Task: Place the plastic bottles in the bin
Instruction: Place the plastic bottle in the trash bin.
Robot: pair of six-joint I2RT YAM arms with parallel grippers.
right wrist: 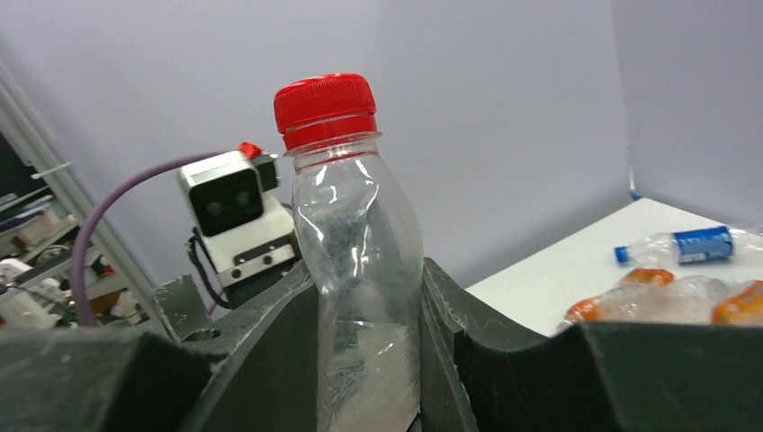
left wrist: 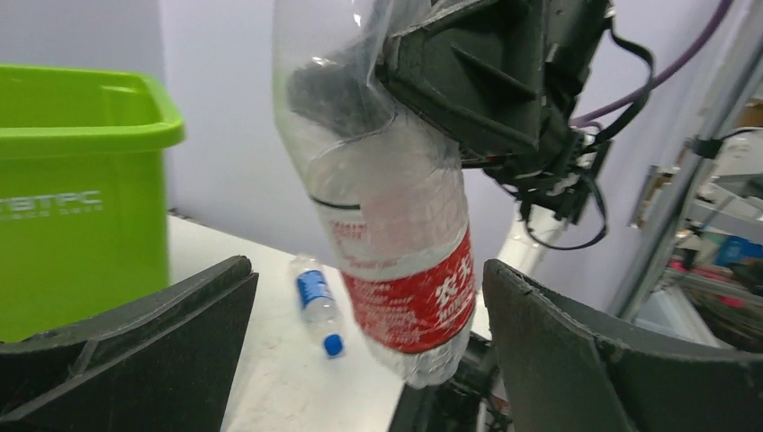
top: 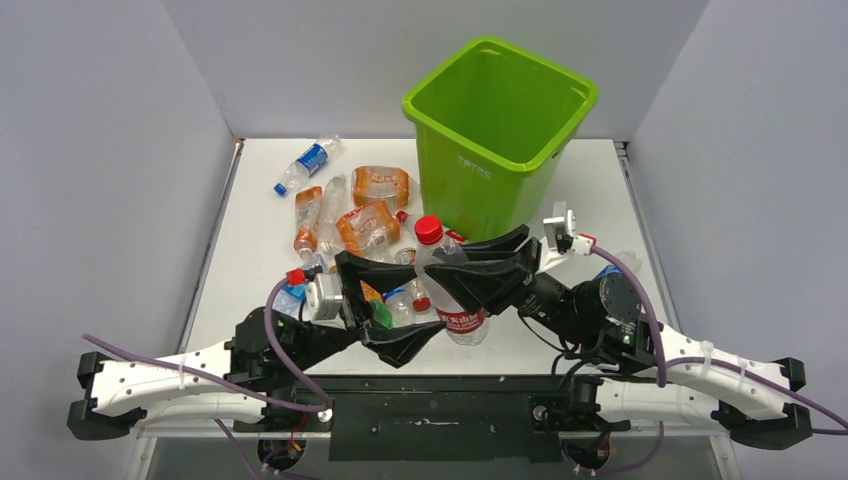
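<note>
My right gripper is shut on a clear plastic bottle with a red cap and red label, holding it upright above the table's near middle. In the right wrist view the jaws squeeze the bottle around its dented waist. My left gripper stands open, with one finger on each side of the bottle's lower end and not touching it. The lime-green bin stands just behind, at the back centre. Several more crushed bottles with orange labels lie in a heap left of the bin.
A blue-labelled bottle lies apart at the far left of the table. Another small blue-capped bottle lies on the table below the held one. Grey walls close in the table on three sides. The bin's wall is close on my left gripper's left.
</note>
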